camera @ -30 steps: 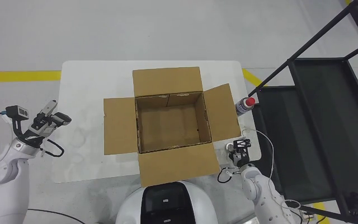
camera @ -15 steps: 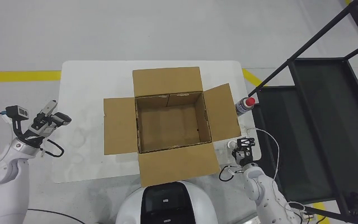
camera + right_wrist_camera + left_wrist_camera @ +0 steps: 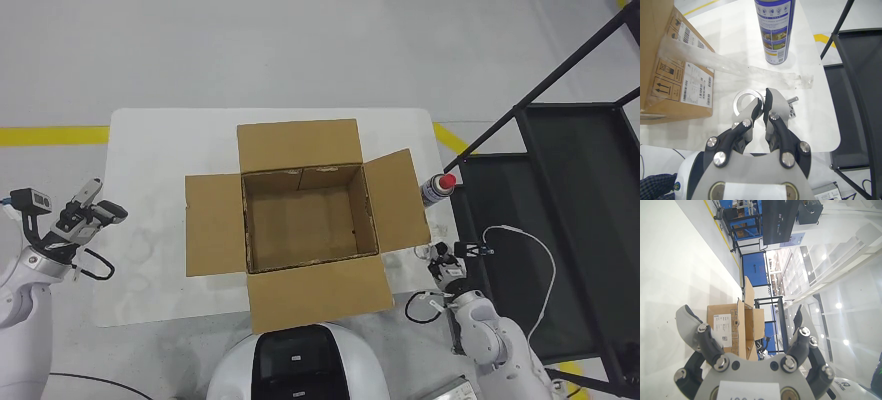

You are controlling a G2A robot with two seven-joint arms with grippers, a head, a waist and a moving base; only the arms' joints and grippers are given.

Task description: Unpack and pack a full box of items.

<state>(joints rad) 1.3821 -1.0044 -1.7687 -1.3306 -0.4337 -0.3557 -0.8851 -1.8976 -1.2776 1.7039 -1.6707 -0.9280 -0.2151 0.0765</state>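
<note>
The open cardboard box (image 3: 305,218) stands mid-table with its flaps spread and nothing showing inside; its labelled side (image 3: 668,56) is close to my right wrist. My right gripper (image 3: 447,265) (image 3: 762,102) is by the table's near right corner, shut and empty, above a metal ring (image 3: 743,102) that lies on the table. A blue spray can (image 3: 437,187) (image 3: 775,32) stands upright just beyond it. My left gripper (image 3: 95,210) (image 3: 743,311) hangs open and holds nothing, off the table's left edge and pointing at the box (image 3: 745,328).
A strip of clear tape (image 3: 753,70) runs from the box across the table between the can and the ring. A small metal block with a pin (image 3: 792,108) lies beside my right fingers. A black metal rack (image 3: 560,220) stands against the table's right edge.
My right gripper has moved up. The left arm has stayed put.
</note>
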